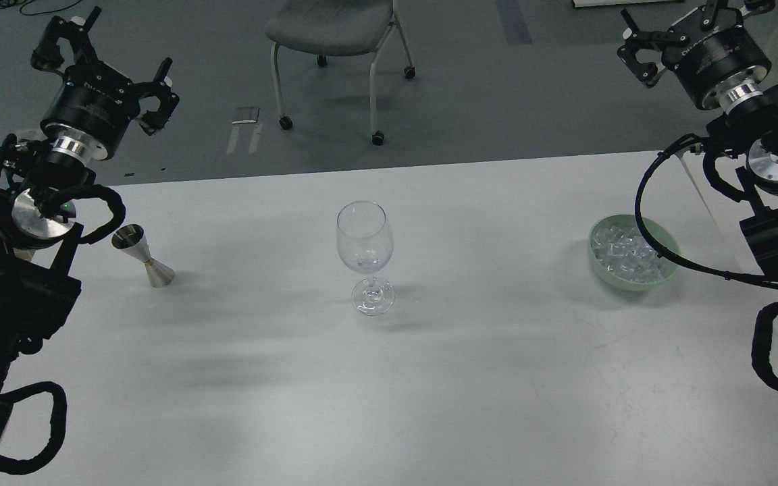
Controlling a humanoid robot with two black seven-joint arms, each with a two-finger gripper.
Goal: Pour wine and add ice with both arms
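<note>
Bare white bench (429,405) fills the near ground. Further out stands a wine glass (365,264), upright, roughly midway between the two sets of jaws and below both, with nothing in its bowl. Left jaws (109,64) hang spread open and empty; a steel jigger (142,257) stands below them, upright. Right jaws (683,30) are raised past the bench's far edge, spread and holding nothing. Below them sits a green bowl (598,270) heaped with ice (625,254).
</note>
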